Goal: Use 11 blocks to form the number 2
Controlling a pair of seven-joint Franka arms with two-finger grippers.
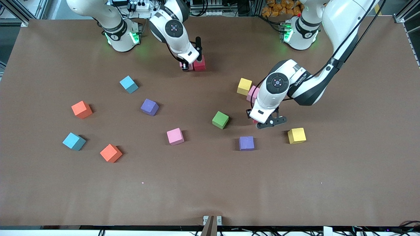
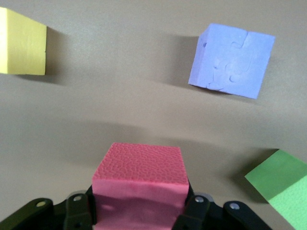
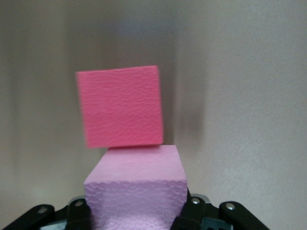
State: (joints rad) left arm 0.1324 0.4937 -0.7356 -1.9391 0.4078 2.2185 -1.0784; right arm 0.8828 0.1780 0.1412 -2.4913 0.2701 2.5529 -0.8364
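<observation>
Both grippers loaded; blocks scattered.
Your left gripper [image 1: 269,122] clamps a red block [image 2: 139,184] between green block [image 1: 220,119] and yellow block; right gripper [image 1: 192,65] grips a pink block [image 3: 136,191] touching the dark-pink block [image 1: 199,63].

Coloured foam blocks [image 1: 175,136] lie scattered, digit unformed.

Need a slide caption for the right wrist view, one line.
Right end effector shut on a pink block, its edge touching a red block on the brown table.

Bright, even overhead light (soft short shadows); right wrist view slightly blurred.
</observation>
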